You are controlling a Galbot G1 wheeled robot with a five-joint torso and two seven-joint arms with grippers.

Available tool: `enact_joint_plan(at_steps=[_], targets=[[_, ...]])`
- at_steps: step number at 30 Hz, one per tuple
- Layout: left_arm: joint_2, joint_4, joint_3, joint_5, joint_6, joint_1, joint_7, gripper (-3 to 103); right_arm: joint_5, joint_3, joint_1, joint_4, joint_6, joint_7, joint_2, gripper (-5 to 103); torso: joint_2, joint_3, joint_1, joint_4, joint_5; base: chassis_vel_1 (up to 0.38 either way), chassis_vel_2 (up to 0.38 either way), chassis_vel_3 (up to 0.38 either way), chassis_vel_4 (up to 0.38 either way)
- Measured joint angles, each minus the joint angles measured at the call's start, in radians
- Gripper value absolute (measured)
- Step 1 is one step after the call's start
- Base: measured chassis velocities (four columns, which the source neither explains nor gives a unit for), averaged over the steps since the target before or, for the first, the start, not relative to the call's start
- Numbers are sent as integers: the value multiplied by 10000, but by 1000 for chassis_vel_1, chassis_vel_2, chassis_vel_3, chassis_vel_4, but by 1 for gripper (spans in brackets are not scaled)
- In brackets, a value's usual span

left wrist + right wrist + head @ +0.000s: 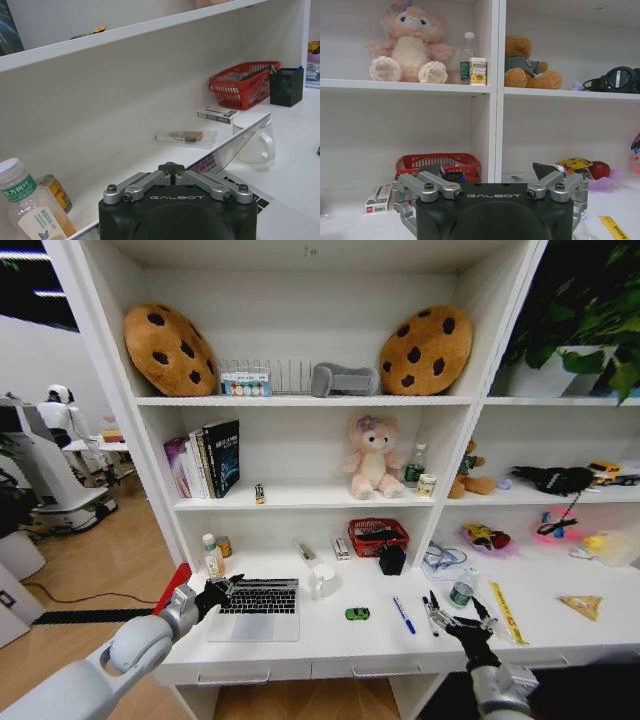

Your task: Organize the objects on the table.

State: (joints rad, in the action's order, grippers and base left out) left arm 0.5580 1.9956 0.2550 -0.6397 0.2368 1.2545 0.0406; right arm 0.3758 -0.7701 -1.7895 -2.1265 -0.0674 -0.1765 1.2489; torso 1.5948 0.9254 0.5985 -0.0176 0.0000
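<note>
Little looked tidied: the laptop (pixel 258 608) lay open on the table (pixel 330 645), toy car (pixel 357 614) and pens (pixel 404 616) loose; left gripper (pixel 222 590) closed at the laptop's edge, right gripper (pixel 452 618) open, empty

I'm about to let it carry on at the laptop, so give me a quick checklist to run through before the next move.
1. Left claw at the silver laptop's left edge: ok.
2. Left claw fingers closed: ok. Firm hold on the tilted lid: cannot tell.
3. Room around the lid: not ok. The white mug stands close by its far corner and could get knocked.
4. Right claw open and empty, over the desk by the blue pen: ok.
5. Green toy car apart from both claws: ok.
</note>
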Motion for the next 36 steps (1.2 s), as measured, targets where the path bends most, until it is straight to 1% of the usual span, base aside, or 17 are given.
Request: enact_joint_plan(at_steps=[3, 6, 7, 9, 10, 11, 13, 18, 20, 21, 22, 24, 25, 29, 34, 35, 36], targets=[[2, 1, -18, 74, -18, 56, 0, 0, 33, -63, -52, -13, -2, -10, 11, 100, 0, 0, 0, -1, 0, 0, 0, 0, 0], [-23, 32, 130, 269, -64, 423, 75, 0, 114, -111, -80, -13, -14, -12, 1, 100, 0, 0, 0, -1, -1, 0, 0, 0, 0], [-51, 69, 357, 452, -100, 811, 154, 0, 181, -120, -67, 2, -17, -13, -32, 100, 0, 0, 0, 0, -1, 0, 0, 0, 0], [-66, 93, 476, 529, -109, 981, 209, 0, 201, -121, -54, 12, -16, -14, -45, 100, 0, 1, 0, 1, -1, 0, 0, 0, 0], [-101, 151, 767, 703, -128, 1399, 317, 0, 255, -121, -4, 43, -16, -15, -88, 100, 1, 1, 0, 4, 0, 0, 0, 0, 0], [-101, 151, 767, 703, -128, 1399, 317, 0, 255, -121, -4, 43, -16, -15, -88, 100, 1, 1, 0, 4, 0, 0, 0, 0, 0], [-136, 253, 1243, 963, -170, 2037, 539, 0, 339, -86, 111, 104, 17, -29, -158, 100, 0, 0, 0, 6, 0, 0, 0, 0, 0], [-137, 302, 1800, 1309, -198, 2658, 877, 0, 383, 23, 230, 180, 81, -35, -216, 100, 0, 0, 0, 2, 0, 0, 0, 0, 0], [-141, 274, 2113, 1577, -182, 2974, 1218, 0, 384, 56, 257, 220, 95, -34, -218, 100, 0, 1, 0, 0, 1, 0, 0, 0, 0], [-141, 274, 2113, 1577, -182, 2974, 1218, 0, 384, 56, 257, 220, 95, -34, -218, 100, 0, 1, 0, 0, 1, 0, 0, 0, 0], [-141, 248, 2211, 1690, -172, 3083, 1387, 0, 385, 56, 257, 227, 95, -34, -216, 100, 0, 0, 0, 1, 0, 0, 0, 0, 0], [-131, 130, 2455, 2069, -174, 3349, 1899, 0, 389, 49, 250, 250, 95, -18, -214, 100, 0, 1, 0, 2, 0, 0, 0, 0, 0], [-131, 130, 2455, 2069, -174, 3349, 1899, 0, 389, 49, 250, 250, 95, -18, -214, 100, 0, 1, 0, 2, 0, 0, 0, 0, 0], [0, -173, 2921, 2998, -265, 3834, 2867, 0, 418, -7, 240, 290, 86, 6, -226, 100, 0, 0, 0, 2, 0, 0, 0, 0, 0], [231, -393, 2978, 3328, -377, 3950, 3021, 0, 419, -3, 244, 303, 80, 7, -236, 100, 0, 1, 0, 1, 0, 0, 0, 0, 0], [405, -514, 2945, 3404, -500, 3951, 2786, 0, 419, 6, 244, 306, 78, 7, -239, 100, 0, 1, 0, 2, 1, 0, 0, 0, 0], [578, -600, 2878, 3395, -635, 3911, 2397, 0, 418, 16, 242, 306, 76, 8, -239, 100, 0, 0, 0, 4, -1, 0, 0, 0, 0]])
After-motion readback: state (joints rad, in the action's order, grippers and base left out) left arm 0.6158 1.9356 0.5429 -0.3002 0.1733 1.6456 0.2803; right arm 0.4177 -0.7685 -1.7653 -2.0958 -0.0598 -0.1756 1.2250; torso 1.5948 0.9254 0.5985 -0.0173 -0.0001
